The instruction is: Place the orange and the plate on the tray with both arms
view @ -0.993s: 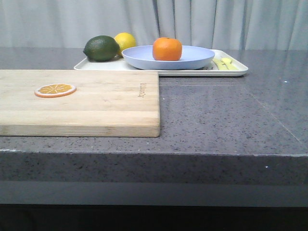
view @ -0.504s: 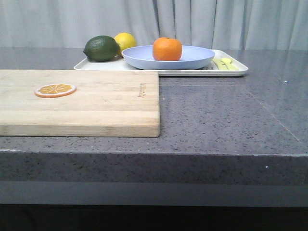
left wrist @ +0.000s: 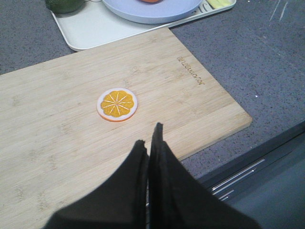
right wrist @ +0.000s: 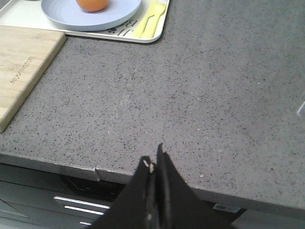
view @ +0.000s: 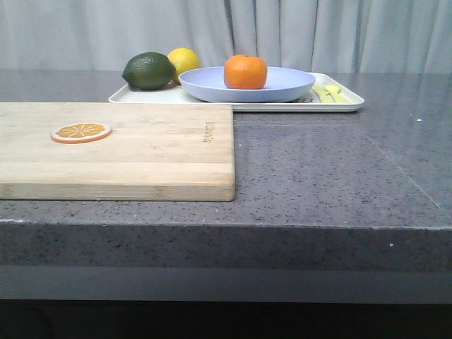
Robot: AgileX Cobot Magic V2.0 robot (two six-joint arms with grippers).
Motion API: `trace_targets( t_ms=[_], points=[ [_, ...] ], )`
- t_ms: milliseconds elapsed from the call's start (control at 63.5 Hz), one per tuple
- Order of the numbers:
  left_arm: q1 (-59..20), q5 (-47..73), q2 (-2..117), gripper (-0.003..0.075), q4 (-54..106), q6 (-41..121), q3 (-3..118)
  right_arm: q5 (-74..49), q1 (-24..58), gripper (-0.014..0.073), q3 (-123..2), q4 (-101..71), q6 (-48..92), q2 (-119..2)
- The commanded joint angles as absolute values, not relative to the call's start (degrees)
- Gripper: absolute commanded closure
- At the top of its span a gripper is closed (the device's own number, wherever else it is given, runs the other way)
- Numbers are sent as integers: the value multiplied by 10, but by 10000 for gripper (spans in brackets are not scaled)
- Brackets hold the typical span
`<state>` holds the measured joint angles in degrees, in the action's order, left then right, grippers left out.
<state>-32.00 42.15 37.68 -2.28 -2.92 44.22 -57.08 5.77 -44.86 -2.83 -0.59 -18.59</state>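
You see the orange (view: pixel 245 71) sitting in the matte lavender plate (view: pixel 289 84), which rests on the white tray (view: pixel 349 103) at the far side of the speckled grey counter (view: pixel 332 176). The pale wooden cutting board (view: pixel 155 152) lies just before the tray, an orange slice (view: pixel 81 132) on it. Your left gripper (left wrist: pixel 148 143) and right gripper (right wrist: pixel 153 160) hang with fingers pressed together, holding nothing, over the counter's near edge.

Bright-orange orange (view: pixel 245 71), lavender-blue plate (view: pixel 282 86)
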Motion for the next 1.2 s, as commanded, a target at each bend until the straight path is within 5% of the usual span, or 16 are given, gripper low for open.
trace_targets(
  t_ms=[0, 599, 1182],
  points=[
    [-319, 380, 376, 740, -19, -34, 457, -533, 55, 659, -460, -22, -3, -193],
    [-311, 361, 355, 740, -14, -34, 432, -532, 55, 659, -460, -22, -3, -193],
    [-36, -46, 18, 740, 0, -34, 21, -532, 55, 659, -460, -22, -3, -193]
  ],
)
